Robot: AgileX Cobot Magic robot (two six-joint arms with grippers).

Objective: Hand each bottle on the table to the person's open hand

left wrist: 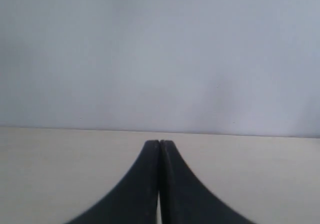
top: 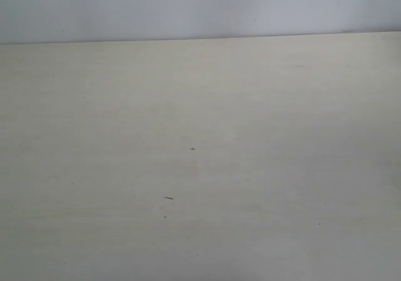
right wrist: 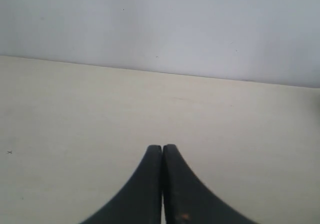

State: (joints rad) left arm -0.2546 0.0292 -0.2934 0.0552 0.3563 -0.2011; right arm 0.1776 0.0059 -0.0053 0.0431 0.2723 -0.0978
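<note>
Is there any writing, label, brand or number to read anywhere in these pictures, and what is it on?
None readable. The table shows only tiny dark specks, the wall is plain, and the left gripper and right gripper are plain black with no markings.

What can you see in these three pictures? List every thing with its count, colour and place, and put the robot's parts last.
table: one, pale beige, fills most of the exterior view.
wall: one, pale grey, behind the table's far edge.
specks: a few, dark, scattered on the table near its middle.
bottles: none in view.
hand: none in view.
left claw: one, black, shut, tips seen against the table.
right claw: one, black, shut, tips seen against the table.
</note>
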